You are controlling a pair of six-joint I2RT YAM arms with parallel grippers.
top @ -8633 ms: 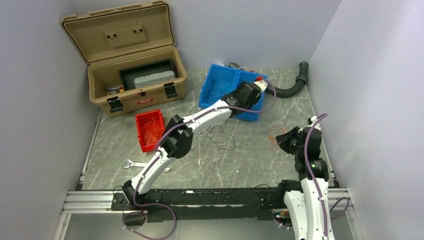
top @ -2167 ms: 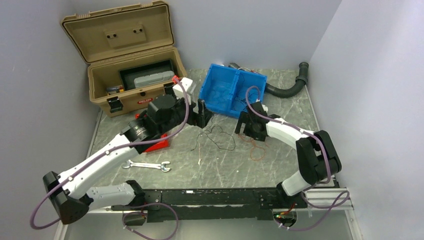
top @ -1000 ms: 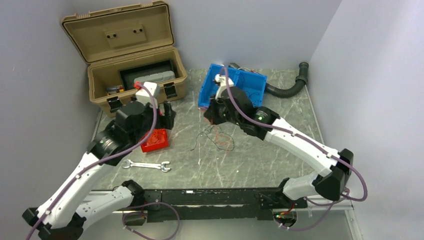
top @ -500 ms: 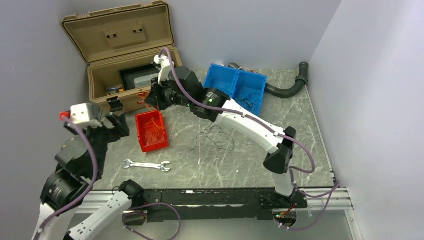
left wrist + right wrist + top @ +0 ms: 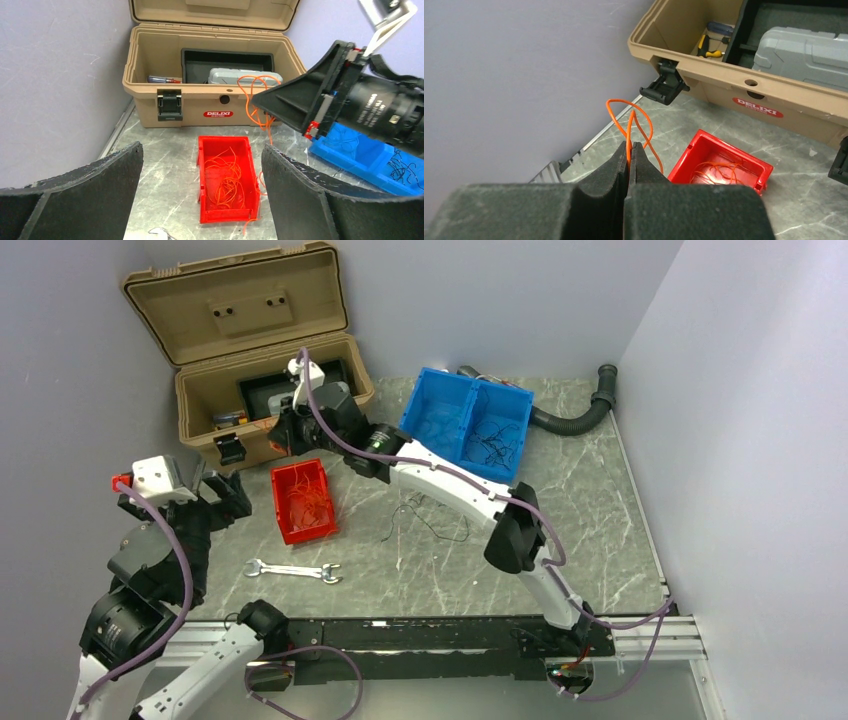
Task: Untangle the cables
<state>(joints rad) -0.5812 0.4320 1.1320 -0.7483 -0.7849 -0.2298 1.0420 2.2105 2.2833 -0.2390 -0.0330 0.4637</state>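
Note:
My right gripper (image 5: 630,146) is shut on a thin orange cable (image 5: 629,131) that loops up from the fingertips. In the top view the right gripper (image 5: 283,437) hangs in front of the tan toolbox, just beyond the red bin (image 5: 303,502), which holds several loose orange cables (image 5: 227,175). The held cable (image 5: 247,102) dangles toward the bin's right side. My left gripper (image 5: 222,495) stands open and empty at the far left, with the red bin (image 5: 226,182) seen between its fingers (image 5: 75,200). A black cable (image 5: 432,517) lies mid-table.
The open tan toolbox (image 5: 270,390) stands at the back left. A blue two-part bin (image 5: 468,425) at the back holds blue and black cables. A wrench (image 5: 293,570) lies near the front. A black ribbed hose (image 5: 575,415) curls in the back right corner.
The right arm swung left from the right side of the table to the front of the toolbox, carrying the orange cable. The left arm drew back to the far left, its gripper staying open.

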